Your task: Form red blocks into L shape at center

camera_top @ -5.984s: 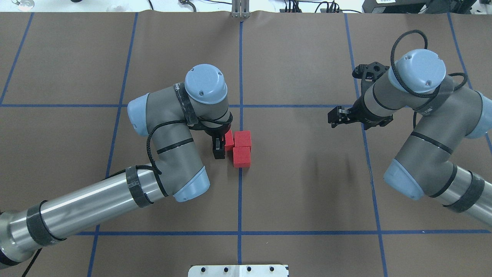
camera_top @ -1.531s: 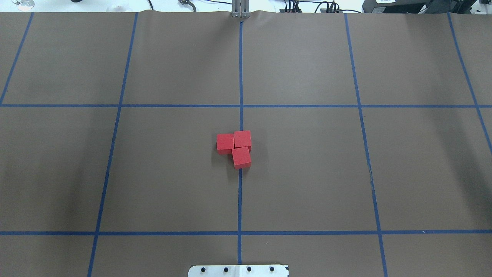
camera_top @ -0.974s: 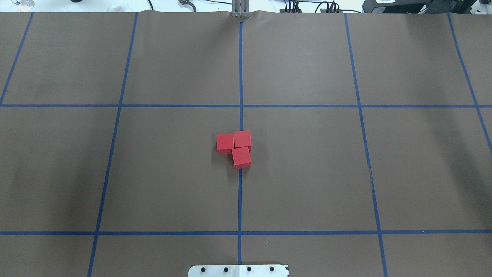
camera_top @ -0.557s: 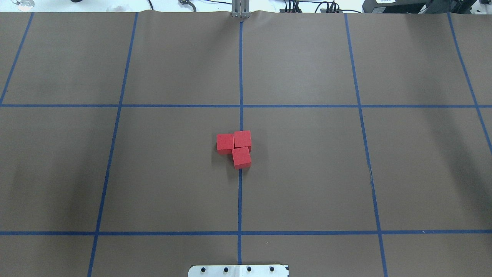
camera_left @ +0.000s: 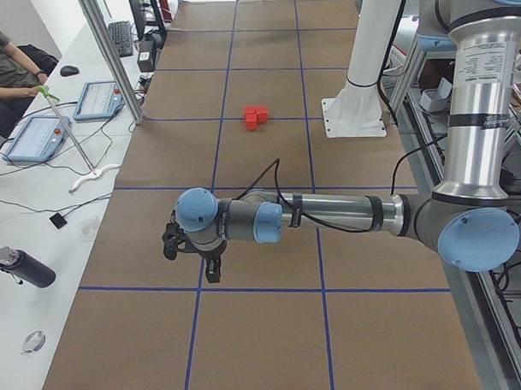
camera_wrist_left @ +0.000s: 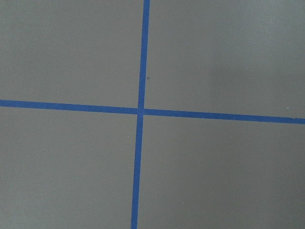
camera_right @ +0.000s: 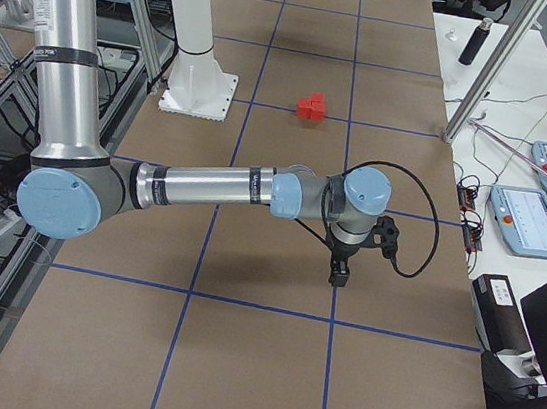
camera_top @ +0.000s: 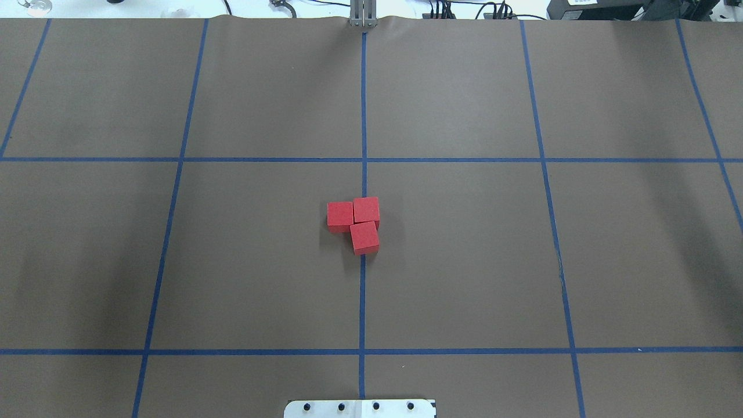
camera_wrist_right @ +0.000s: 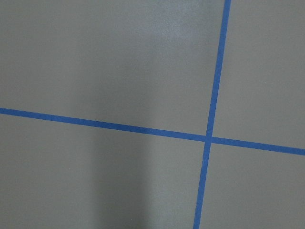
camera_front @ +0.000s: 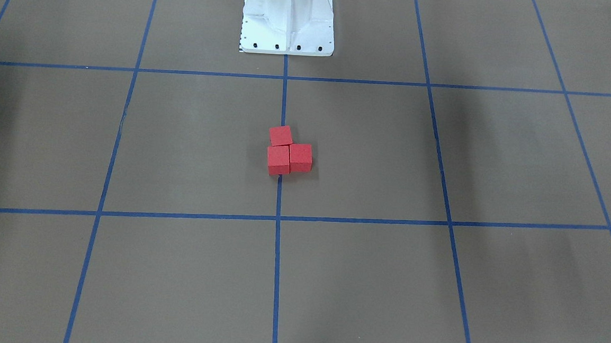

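Note:
Three red blocks sit touching in an L on the center, across the vertical blue tape line. They also show in the front-facing view, the left view and the right view. My left gripper shows only in the left view, well above the table far from the blocks. My right gripper shows only in the right view, also far from the blocks. I cannot tell whether either is open or shut. Both wrist views show only bare surface and tape.
The white robot base plate stands at the table's robot side. An operator, tablets and a bottle are on the side bench; another tablet lies beyond the right end.
Six seconds ago both arms were over the table, the left gripper at the blocks; both have since left the overhead view. The blocks have not moved in the last 1.5 seconds.

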`<state>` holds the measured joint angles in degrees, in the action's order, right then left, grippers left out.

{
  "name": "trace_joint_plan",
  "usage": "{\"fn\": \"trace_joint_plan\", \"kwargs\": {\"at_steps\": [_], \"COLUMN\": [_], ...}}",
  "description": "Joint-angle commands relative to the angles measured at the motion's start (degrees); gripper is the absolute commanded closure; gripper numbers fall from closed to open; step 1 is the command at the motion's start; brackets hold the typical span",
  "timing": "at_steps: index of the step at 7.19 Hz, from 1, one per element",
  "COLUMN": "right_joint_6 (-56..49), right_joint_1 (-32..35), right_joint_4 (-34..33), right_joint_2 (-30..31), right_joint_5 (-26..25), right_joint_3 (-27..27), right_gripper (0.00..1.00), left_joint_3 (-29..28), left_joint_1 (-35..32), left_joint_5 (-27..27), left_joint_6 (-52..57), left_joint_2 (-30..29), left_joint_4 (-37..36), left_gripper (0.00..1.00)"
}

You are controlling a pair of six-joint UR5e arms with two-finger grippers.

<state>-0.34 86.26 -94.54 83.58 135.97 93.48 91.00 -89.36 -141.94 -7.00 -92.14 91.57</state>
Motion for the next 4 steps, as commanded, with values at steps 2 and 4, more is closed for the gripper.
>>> {"fn": "trace_joint_plan", "kwargs": {"at_steps": [2,4], "right_joint_6": [-0.4,-0.5], "right_joint_1": [-0.3,-0.3], "right_joint_4": [0.1,0.1], "right_joint_2": [0.1,1.5], "right_joint_5": [0.0,0.2], "right_joint_3": [-0.1,0.0], "right_gripper": [0.00,0.00], "left_joint_3": [-0.2,0.1], "left_joint_1": [0.1,0.1], "left_joint_5": [0.0,0.0], "left_joint_6": [0.0,0.0], "left_joint_2": [-0.1,-0.2], "left_joint_4": [-0.1,0.0], "left_gripper": [0.00,0.00]}}
